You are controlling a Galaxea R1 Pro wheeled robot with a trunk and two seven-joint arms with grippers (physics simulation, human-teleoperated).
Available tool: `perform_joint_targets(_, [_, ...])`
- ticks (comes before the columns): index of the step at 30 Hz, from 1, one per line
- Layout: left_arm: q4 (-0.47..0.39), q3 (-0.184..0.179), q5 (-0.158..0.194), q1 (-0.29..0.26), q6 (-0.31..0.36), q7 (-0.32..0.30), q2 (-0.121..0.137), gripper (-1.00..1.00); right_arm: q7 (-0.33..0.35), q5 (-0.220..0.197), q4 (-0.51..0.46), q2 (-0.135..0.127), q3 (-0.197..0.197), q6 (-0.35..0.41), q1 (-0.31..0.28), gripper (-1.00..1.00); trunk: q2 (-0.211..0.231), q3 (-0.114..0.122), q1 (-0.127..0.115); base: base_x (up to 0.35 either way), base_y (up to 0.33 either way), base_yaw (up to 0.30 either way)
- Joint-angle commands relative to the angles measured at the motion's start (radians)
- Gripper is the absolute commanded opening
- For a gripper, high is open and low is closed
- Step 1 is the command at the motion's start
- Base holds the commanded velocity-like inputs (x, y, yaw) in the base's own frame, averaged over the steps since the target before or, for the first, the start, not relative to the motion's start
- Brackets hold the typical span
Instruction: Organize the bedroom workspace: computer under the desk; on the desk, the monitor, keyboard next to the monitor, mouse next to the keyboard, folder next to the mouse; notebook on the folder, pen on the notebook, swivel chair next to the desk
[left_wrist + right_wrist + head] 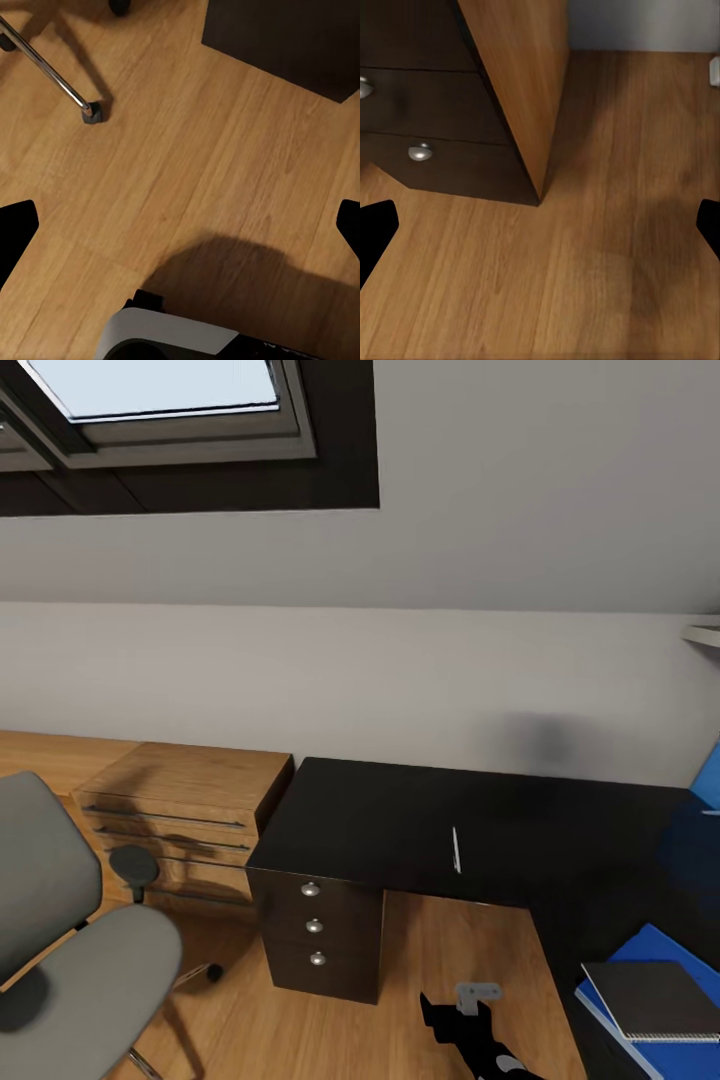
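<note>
No readable writing or brands; pen (456,850) lies alone on the black desk (380,820) top, above the knobbed drawers (315,927); notebook (655,998) stacked on blue folder (640,960) at the desk's right end; swivel chair (70,930) on the floor at left, beside a wood cabinet (185,805); left gripper (180,225) and right gripper (540,225) both spread wide, empty, over bare wood floor (210,165), well apart from the pen.

One desk (400,820), chair (70,940), pen (456,850), folder (650,1000), notebook (655,1000), cabinet (185,810); three drawer knobs (314,925).
</note>
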Motion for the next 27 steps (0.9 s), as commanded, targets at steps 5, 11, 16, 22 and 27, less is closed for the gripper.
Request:
perform_joint_targets(5, [-0.002,-0.007,0.004,0.000,-0.002,0.008,0.001,1.00,0.008,-0.011,0.003,0.000,0.004,-0.005,0.000,1.00,-0.001,-0.002,0.000,0.000,0.005,-0.033])
perform_joint_targets(11, [-0.002,-0.007,0.004,0.000,-0.002,0.008,0.001,1.00,0.008,-0.011,0.003,0.002,0.004,-0.005,0.000,1.00,-0.001,-0.002,0.000,0.000,0.135,-0.003])
perform_joint_targets(16, [-0.002,-0.007,0.004,0.000,-0.002,0.008,0.001,1.00,0.008,-0.012,0.002,0.004,0.005,-0.008,0.000,1.00,-0.001,0.000,0.000,0.000,0.226,-0.081])
perform_joint_targets(22, [-0.002,-0.007,0.004,0.000,-0.002,0.008,0.001,1.00,0.007,-0.012,0.001,0.006,0.004,-0.014,0.000,1.00,-0.001,0.003,0.000,0.000,0.241,-0.207])
perform_joint_targets(27, [-0.002,-0.007,0.004,0.000,-0.002,0.008,0.001,1.00,0.007,-0.013,0.001,0.005,0.004,-0.015,0.000,1.00,-0.001,0.004,0.000,0.000,0.146,-0.164])
